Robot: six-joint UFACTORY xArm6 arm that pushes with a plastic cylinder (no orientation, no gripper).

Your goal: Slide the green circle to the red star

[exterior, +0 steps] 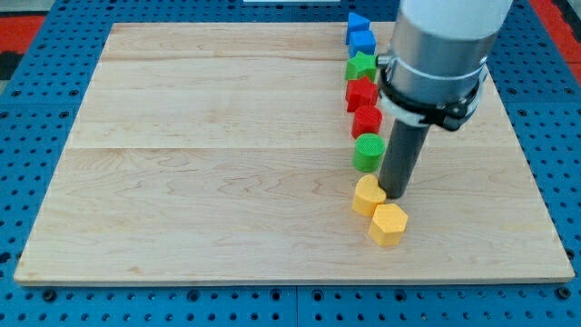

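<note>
The green circle (pixel 369 152) stands right of the board's middle, in a column of blocks. Just above it is a red circle, then the red star (pixel 361 94). My tip (pixel 394 194) rests on the board just right of and below the green circle, close to it; I cannot tell whether it touches. It also sits right beside the upper yellow block (pixel 368 195).
A green star (pixel 361 66) and two blue blocks (pixel 360 41) (pixel 357 24) continue the column toward the view's top. A second yellow block, a hexagon (pixel 388 223), lies below my tip. The wooden board (pixel 209 163) sits on a blue pegboard.
</note>
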